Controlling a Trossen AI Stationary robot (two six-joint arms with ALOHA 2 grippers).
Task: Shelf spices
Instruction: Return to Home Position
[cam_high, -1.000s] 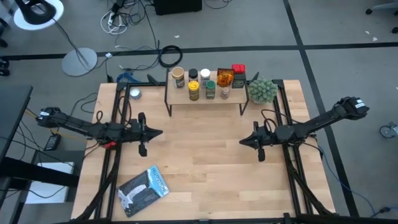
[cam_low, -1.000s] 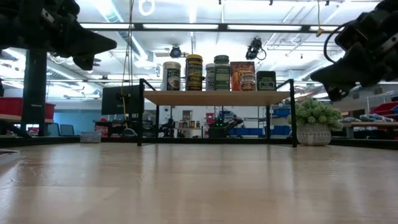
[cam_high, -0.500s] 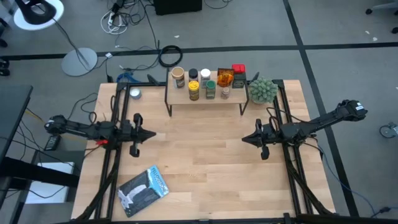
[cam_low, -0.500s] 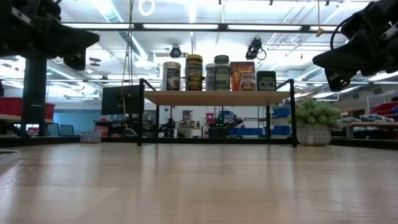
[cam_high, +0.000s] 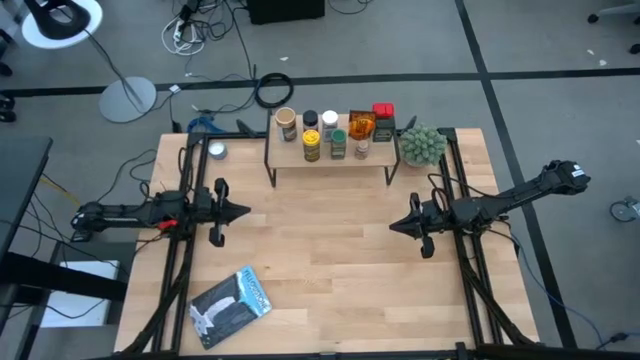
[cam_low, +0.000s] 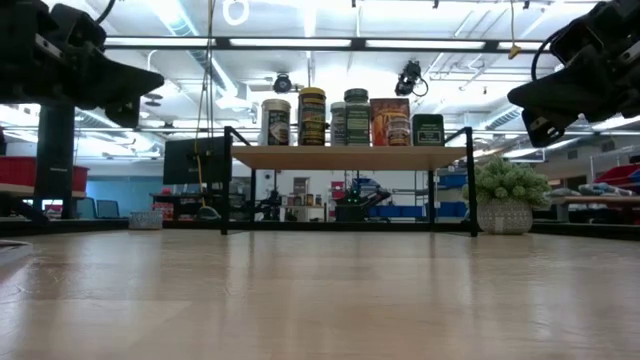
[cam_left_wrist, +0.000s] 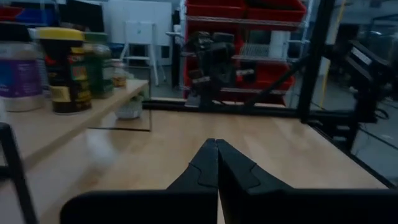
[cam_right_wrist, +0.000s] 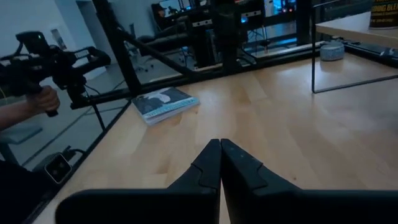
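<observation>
The left arm (cam_high: 140, 213) has folded back a little toward the left side of the table (cam_high: 330, 270) since half a second ago; the right arm (cam_high: 510, 195) is almost where it was. The spices (cam_high: 335, 130) stand together on the shelf (cam_high: 290, 161) at the far edge. The high view shows them in two rows, the low view in only one line. I cannot read their labels. The left gripper (cam_high: 238, 211) and the right gripper (cam_high: 397, 226) hang over bare wood, well apart. Each wrist view shows its fingers pressed together on nothing. Only the right wrist view shows a person's hand (cam_right_wrist: 43, 99), beyond the book (cam_right_wrist: 165, 102).
</observation>
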